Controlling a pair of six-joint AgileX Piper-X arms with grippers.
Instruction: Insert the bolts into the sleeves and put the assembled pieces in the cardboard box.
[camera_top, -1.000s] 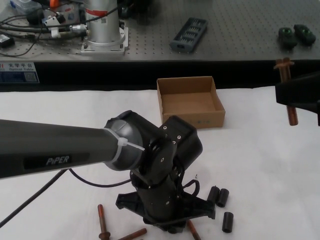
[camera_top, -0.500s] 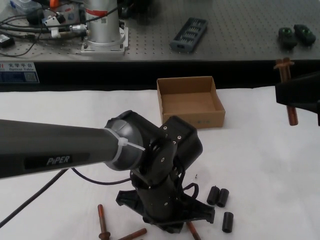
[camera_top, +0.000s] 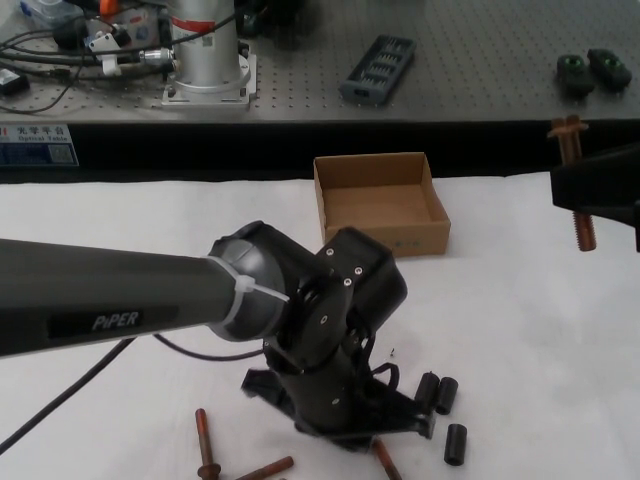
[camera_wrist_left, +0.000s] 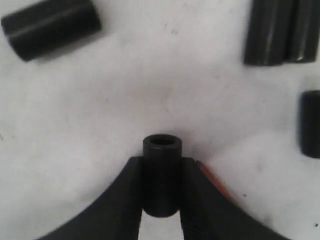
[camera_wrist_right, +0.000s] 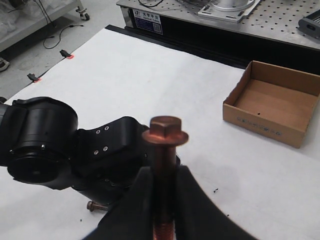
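high rear overview, close wrist views, shared box (camera_top: 385, 238)

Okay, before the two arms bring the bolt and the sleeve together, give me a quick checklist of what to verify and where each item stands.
1. Grip on the sleeve between the left gripper jaws, bore end free: ok.
2. Grip on the bolt between the right gripper jaws, head end out: ok.
3. Line-up of the bolt with the sleeve's bore: not ok, the two arms are far apart.
4. Lift of the sleeve off the white cloth: cannot tell.
5. Position of the cardboard box, upright with its open side up: ok.
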